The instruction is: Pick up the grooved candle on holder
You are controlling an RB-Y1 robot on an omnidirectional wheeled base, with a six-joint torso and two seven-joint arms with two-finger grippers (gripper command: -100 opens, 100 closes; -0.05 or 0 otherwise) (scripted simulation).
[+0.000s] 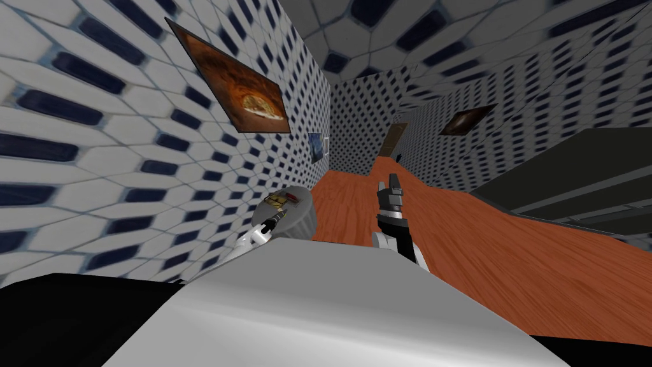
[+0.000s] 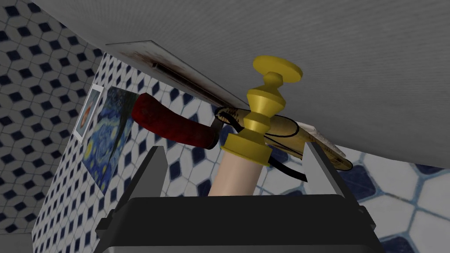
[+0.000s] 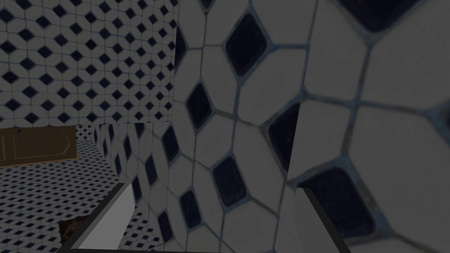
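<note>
Two left pincer (image 2: 233, 149) fingers (image 2: 154, 175) astride candle (image 2: 233, 178) on gold holder (image 2: 259, 118)

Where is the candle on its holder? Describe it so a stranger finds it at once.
By the blue-and-white tiled wall on my left stands a small round grey table. On it, between the fingers of the open left tool, is a pale peach cylindrical candle in a stepped yellow holder. Unlike the dark red rounded handle and flat gold piece beside it, it stands upright.

Head camera slightly down, left wrist camera close, both on round table (image 1: 305, 221); right wrist toward wall (image 3: 386, 88).
</note>
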